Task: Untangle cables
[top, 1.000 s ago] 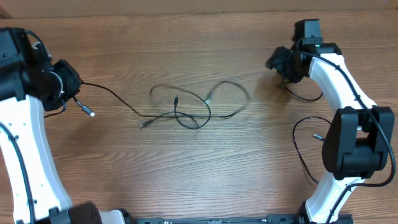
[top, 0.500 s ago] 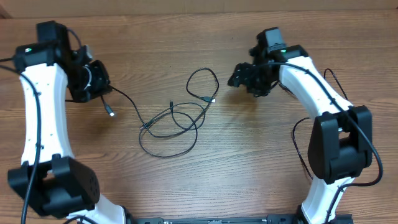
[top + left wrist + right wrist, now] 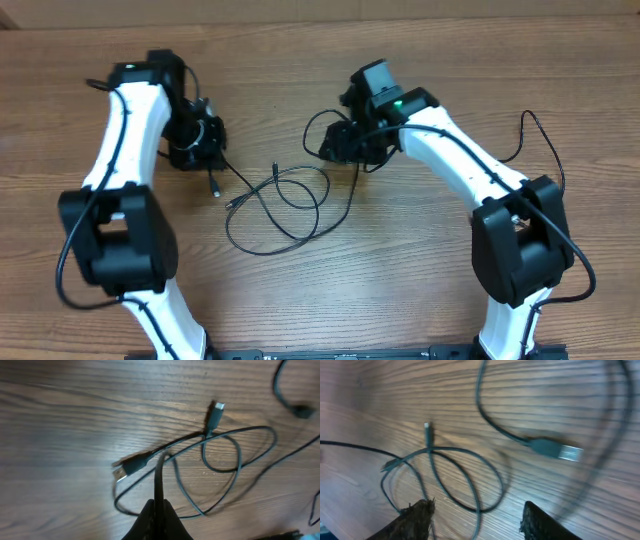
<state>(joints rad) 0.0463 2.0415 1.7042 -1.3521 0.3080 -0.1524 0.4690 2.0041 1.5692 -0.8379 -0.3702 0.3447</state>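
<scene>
Thin black cables (image 3: 283,201) lie in overlapping loops on the wooden table between the arms. My left gripper (image 3: 210,160) is shut on one cable (image 3: 159,477), which runs from its jaws (image 3: 160,510) toward the loops; a short plug end (image 3: 214,186) hangs beside it. The left wrist view shows two plugs (image 3: 127,466) (image 3: 216,412) by the crossing loops. My right gripper (image 3: 341,146) is open and empty just above the table, at the right end of the loops. Its wrist view shows the jaws (image 3: 477,520) over a loop (image 3: 465,480), with a USB plug (image 3: 555,450) ahead.
The table (image 3: 420,270) is brown wood. A thicker black wire (image 3: 536,135) runs along the right arm. A cable arc (image 3: 313,124) curves up beside the right gripper.
Both arms have swung inward toward the centre. The cables, in loose loops before, still lie in loops between the grippers. The left gripper still holds its cable.
</scene>
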